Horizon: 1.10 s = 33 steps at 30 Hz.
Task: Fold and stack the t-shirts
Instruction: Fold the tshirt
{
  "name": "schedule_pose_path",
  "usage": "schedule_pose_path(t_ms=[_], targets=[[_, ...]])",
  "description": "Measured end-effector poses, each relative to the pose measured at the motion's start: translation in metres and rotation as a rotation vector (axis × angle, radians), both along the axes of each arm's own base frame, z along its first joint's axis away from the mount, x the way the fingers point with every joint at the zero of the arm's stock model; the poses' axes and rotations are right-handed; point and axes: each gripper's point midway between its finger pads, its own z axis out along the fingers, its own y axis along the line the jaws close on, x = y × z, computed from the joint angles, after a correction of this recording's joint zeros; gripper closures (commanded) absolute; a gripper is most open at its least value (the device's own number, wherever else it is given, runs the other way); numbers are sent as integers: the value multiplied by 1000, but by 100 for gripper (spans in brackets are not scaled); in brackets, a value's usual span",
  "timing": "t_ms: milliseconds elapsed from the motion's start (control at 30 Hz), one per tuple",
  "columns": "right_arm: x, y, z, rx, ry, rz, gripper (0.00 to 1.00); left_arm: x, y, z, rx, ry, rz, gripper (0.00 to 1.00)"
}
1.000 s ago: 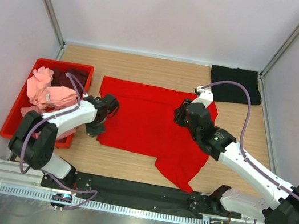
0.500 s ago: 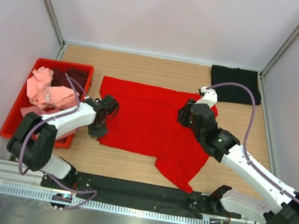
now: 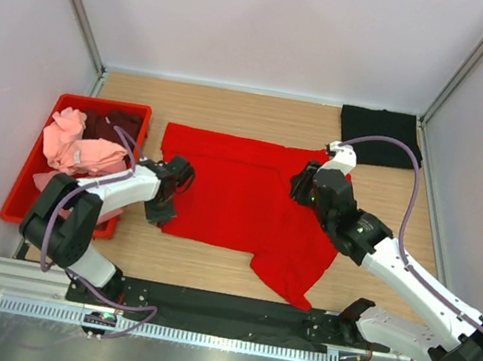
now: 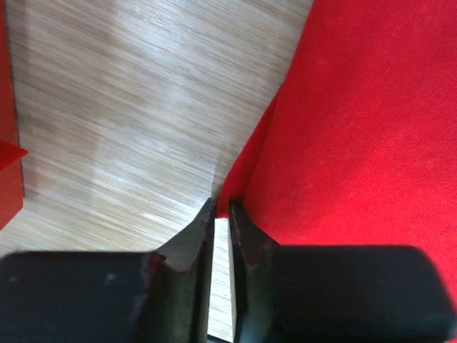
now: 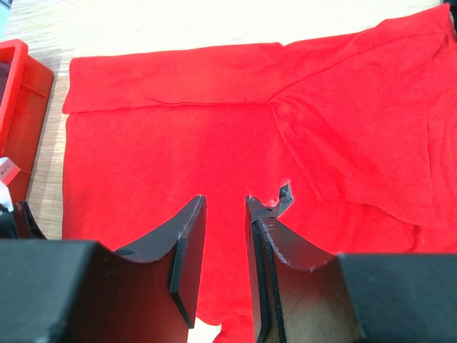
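A bright red t-shirt (image 3: 234,193) lies spread flat on the wooden table. My left gripper (image 3: 159,211) is at its left edge near the front corner. In the left wrist view the jaws (image 4: 223,209) are closing at a fold of the red shirt's edge (image 4: 343,128). My right gripper (image 3: 296,188) hovers over the shirt's right part, jaws slightly apart and empty (image 5: 225,204), with red cloth (image 5: 178,136) below. A black t-shirt (image 3: 380,137) lies folded at the back right. Pink shirts (image 3: 78,152) and a maroon one (image 3: 113,125) lie in the crate.
A red plastic crate (image 3: 21,198) stands at the table's left side, close to my left arm; its corner shows in the right wrist view (image 5: 21,107). White walls enclose the table on three sides. Bare wood (image 4: 128,107) lies between crate and shirt.
My right arm has shifted slightly to the right over the red shirt. My left gripper stays at the shirt's left edge; its elbow moved a little.
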Motion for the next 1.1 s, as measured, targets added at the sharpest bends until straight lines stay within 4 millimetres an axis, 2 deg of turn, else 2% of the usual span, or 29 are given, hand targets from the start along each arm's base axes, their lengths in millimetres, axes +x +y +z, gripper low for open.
schedule_pose_path(t_ms=[100,333,500,600,800,1100], targets=[[0,-1,2,4,-5,-2,64,1,-2,0,-1,0,-1,100],[0,-2,2,3,-4,-4,64,1,4,1,42,11,18,100],[-1,-2,1,2,2,0,64,-12,20,5,118,57,26,100],[-1,-1,0,3,3,4,64,-16,29,15,165,71,29,100],[-3,0,-1,5,10,15,64,-12,39,36,235,64,39,100],[-7,-5,-3,-12,23,18,64,-21,51,36,312,124,35,100]])
